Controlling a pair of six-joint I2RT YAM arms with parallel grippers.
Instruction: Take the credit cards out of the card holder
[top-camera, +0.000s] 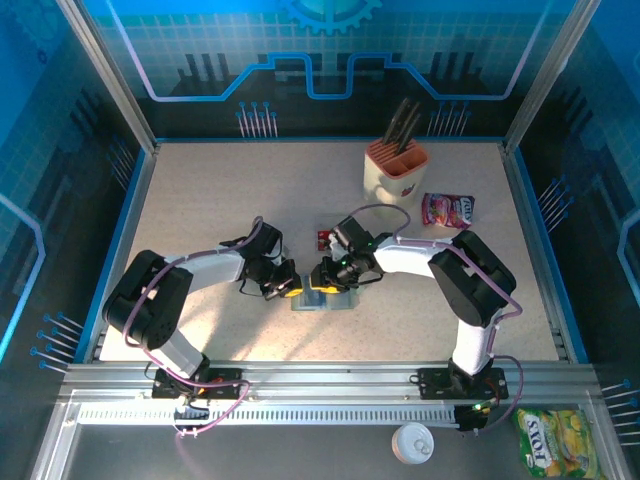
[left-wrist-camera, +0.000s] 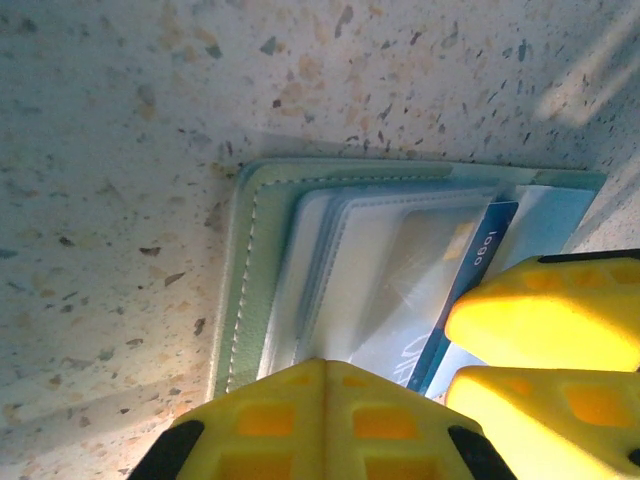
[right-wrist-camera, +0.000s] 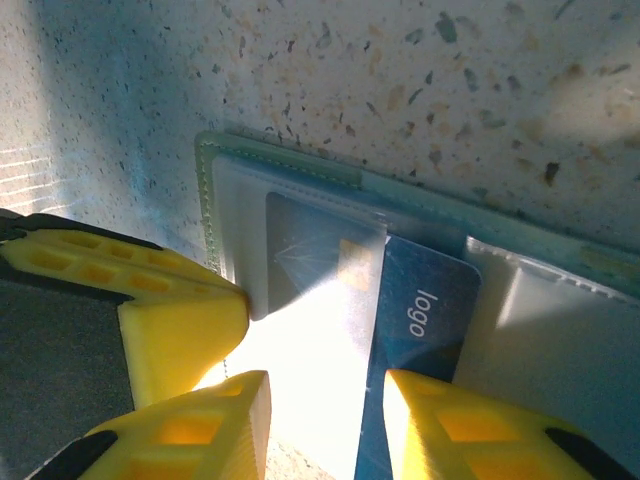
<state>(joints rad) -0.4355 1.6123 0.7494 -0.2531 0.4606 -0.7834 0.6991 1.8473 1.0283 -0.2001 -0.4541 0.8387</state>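
The left end effector (top-camera: 287, 284) is low over the speckled pale surface (top-camera: 220, 200) near the middle, its yellow fingers pressed together with nothing between them. Its tips sit at the left edge of the flat grey-green stitched card holder (left-wrist-camera: 248, 260). The card holder lies open on the surface between the two end effectors, with its clear plastic sleeves facing up.

A thin blue-and-white card (right-wrist-camera: 425, 300) printed with the word "logo" sticks partly out of one sleeve, the rest of it still under the plastic. The right end effector (right-wrist-camera: 325, 378) meets the card holder from the other side. Its yellow fingers stand apart with a bright gap between them. The exposed end of the blue-and-white card runs along the inner edge of one finger, and I cannot tell whether that finger touches it.

Just behind the card holder, apart from it, a small red card (top-camera: 325, 238) lies flat on the surface. Further right and back stands a tall cream knife block (top-camera: 394, 170) holding dark-handled knives. A pink crinkly snack packet (top-camera: 447, 210) lies just to its right.
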